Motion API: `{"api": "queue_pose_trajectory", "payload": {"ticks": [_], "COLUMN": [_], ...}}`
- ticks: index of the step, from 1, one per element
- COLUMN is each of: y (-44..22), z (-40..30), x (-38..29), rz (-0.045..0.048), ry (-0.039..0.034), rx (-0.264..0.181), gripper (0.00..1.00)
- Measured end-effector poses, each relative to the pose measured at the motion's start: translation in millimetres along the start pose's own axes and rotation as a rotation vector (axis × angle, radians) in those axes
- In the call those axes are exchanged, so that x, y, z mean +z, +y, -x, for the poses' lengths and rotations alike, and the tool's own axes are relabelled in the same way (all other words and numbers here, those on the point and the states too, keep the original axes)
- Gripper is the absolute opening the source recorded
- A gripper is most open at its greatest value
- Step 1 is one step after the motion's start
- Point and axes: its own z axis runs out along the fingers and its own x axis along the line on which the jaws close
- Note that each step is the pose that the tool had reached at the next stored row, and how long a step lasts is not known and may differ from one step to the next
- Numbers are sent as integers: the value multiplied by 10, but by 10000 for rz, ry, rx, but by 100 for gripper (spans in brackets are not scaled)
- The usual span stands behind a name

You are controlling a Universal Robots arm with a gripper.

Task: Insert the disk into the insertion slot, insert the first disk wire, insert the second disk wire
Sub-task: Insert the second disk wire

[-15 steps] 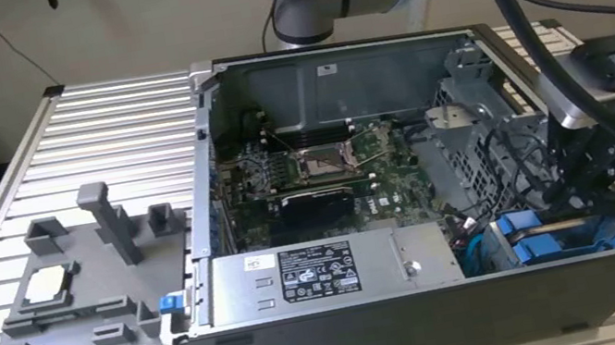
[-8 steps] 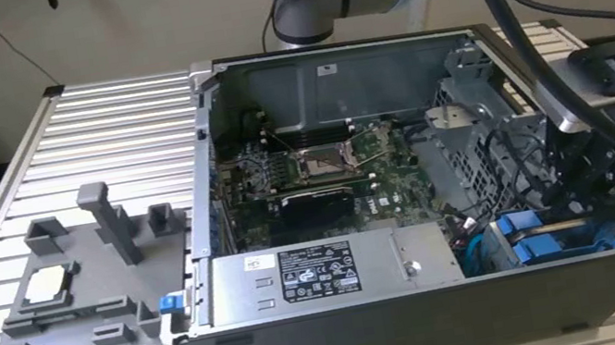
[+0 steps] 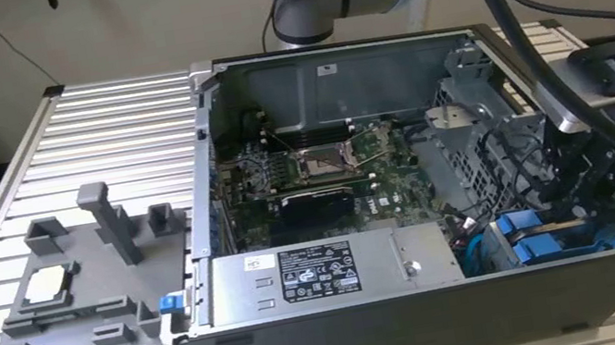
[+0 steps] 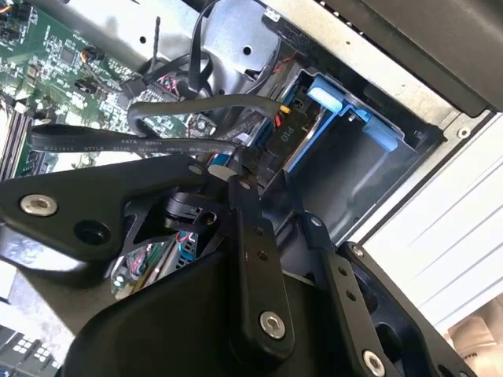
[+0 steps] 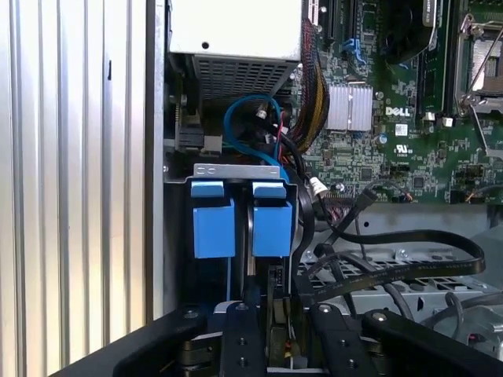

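I am holding the gripper down inside the computer case, at the exterior view's near right. Two blue drive carriers are sitting side by side in the slot, so I am judging the disk seated. The fingers are nearly closed around a black connector; a firm grip I cannot tell, and wiring looks unfinished.

Black cables cross over the grey drive cage and crowd the way to the two blue-fronted drives. The motherboard area lies open from above.
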Motion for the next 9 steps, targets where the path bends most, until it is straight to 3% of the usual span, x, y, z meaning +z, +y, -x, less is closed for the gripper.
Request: {"api": "queue_pose_trajectory", "payload": {"ticks": [4,9], "y": [0,0], "z": [5,20], "x": [-36,-152], "rz": [0,3], "ry": [-1,0], "rx": [1,6], "gripper": [30,30]}}
